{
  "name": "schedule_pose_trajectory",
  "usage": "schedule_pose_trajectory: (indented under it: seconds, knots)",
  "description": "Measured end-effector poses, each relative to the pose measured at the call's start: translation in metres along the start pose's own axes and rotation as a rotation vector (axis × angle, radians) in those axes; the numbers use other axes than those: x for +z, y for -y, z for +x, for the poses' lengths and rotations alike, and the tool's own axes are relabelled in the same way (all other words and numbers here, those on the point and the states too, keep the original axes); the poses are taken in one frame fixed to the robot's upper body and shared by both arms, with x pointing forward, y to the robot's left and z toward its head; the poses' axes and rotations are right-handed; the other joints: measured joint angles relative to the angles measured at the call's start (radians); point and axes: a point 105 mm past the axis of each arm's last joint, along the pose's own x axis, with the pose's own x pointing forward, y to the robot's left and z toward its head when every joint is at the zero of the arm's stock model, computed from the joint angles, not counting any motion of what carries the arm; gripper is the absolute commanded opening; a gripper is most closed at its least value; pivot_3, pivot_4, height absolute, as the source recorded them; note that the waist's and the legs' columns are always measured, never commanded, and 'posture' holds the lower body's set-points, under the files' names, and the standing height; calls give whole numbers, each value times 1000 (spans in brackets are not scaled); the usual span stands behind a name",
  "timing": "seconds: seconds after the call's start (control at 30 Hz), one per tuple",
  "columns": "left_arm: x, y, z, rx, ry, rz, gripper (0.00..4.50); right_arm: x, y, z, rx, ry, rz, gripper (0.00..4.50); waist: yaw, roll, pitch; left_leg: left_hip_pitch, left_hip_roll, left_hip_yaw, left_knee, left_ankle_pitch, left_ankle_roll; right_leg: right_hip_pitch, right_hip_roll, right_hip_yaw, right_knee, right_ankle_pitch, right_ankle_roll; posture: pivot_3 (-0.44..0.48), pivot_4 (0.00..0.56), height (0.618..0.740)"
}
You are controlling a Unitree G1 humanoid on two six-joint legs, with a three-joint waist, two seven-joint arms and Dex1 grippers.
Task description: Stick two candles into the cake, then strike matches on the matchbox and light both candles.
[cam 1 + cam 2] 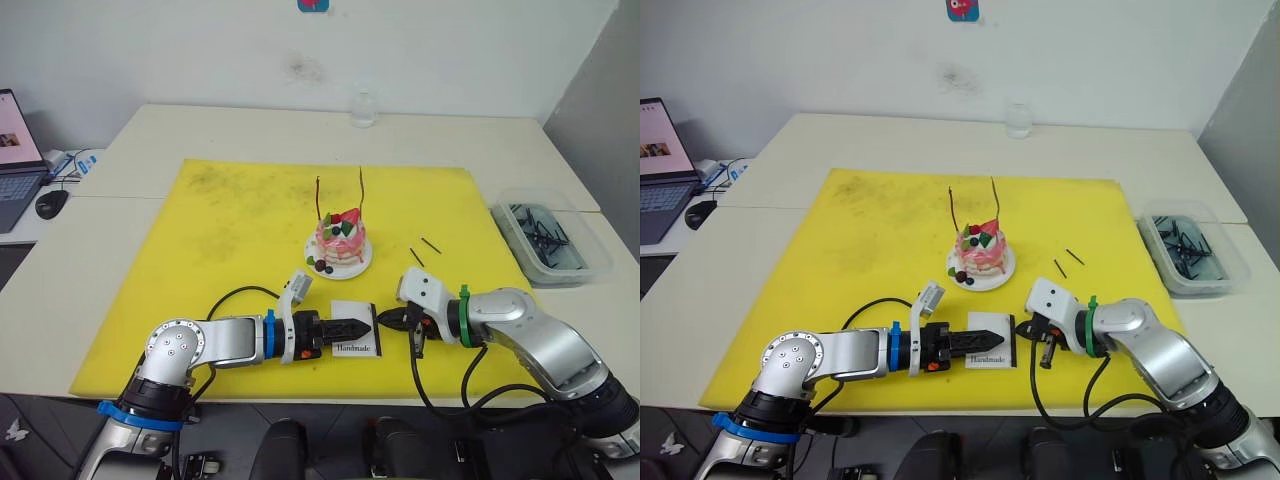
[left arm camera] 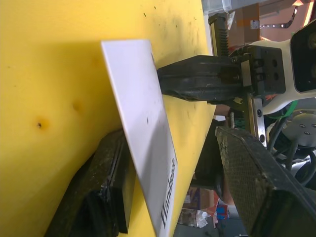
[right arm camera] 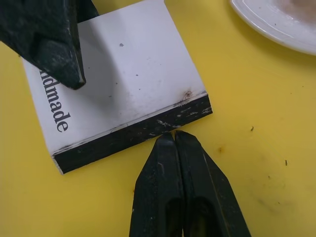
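Head views: the left gripper [image 1: 362, 327] reaches across the yellow mat [image 1: 230, 230], its fingers spread either side of the matchbox [image 1: 356, 341], which is raised off the mat near its front edge. The right gripper [image 1: 385, 320] lies tip-first at the box's right edge. Behind them the pink cake [image 1: 340, 242] sits on its white plate [image 1: 357, 268] with two candles [image 1: 361, 186] standing upright in it. Two matches [image 1: 431, 243] lie loose on the mat right of the cake. A clear bin [image 1: 552, 240] off the mat's right side holds dark items too small to identify.

Left wrist view: the white box, lettered "Handmade", sits between the part-open fingers [image 2: 256, 187], one below it, one above it; contact cannot be confirmed.

Right wrist view: the right fingers [image 3: 163, 187] are pressed together, tips touching the black striking strip [image 3: 133, 136]. Whether a match is pinched between them cannot be determined.
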Motion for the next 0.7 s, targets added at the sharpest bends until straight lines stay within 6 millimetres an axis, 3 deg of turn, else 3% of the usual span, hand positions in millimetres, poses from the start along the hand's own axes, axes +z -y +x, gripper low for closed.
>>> schedule_pose_trajectory:
  seconds: [0.4,0.5,0.7]
  knots:
    - [-1,1,1,-7,0,0,2909,11,-3,2,17,16,13,0,1,0,0,0,0,0,0,0,0,0,0,0,0,0,0,0,150,740]
    - [-1,0,1,3,-1,5,2303,10,-1,2,5,13,17,0,1,0,0,0,0,0,0,0,0,0,0,0,0,0,0,0,150,740]
    - [-2,-5,0,34,-11,20,393,11,3,-1,-26,18,27,0,1,0,0,0,0,0,0,0,0,0,0,0,0,0,0,0,150,740]
